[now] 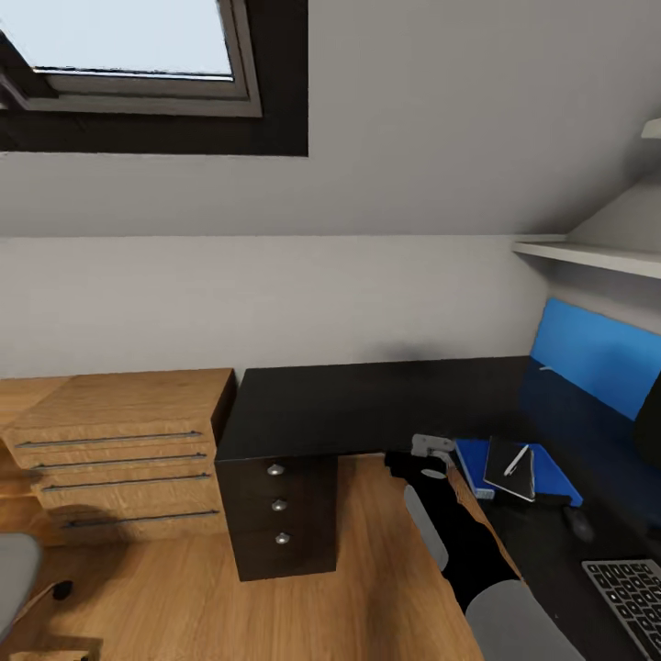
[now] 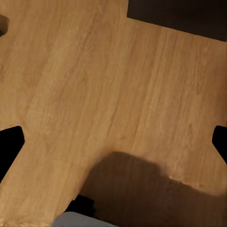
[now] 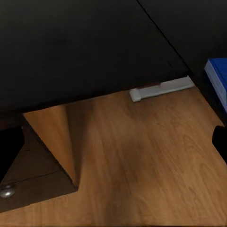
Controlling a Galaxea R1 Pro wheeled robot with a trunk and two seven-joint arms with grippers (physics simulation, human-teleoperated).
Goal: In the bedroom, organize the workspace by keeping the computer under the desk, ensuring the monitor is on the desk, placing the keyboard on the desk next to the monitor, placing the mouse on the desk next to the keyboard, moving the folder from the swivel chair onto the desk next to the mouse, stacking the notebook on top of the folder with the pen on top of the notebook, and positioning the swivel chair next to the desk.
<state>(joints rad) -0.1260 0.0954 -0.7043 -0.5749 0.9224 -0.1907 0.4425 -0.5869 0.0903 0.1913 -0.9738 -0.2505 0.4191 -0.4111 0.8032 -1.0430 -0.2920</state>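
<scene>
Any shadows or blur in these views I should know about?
Head view: soft render, a faint shadow on the wall above the desk. Left wrist view: a broad dark shadow on the wooden floor. Right wrist view: floor darkened under the desk edge.

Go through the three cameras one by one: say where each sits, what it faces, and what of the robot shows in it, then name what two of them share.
Head view: high on the robot, looking forward and down at the desk, the notebook with the pen on the folder, the keyboard; the right arm shows.
Left wrist view: on the left arm, facing the wooden floor; dark fingertips at the edges.
Right wrist view: on the right arm, facing the desk edge and floor; a fingertip.
Shared: head and right wrist views both show the folder and drawer unit.
</scene>
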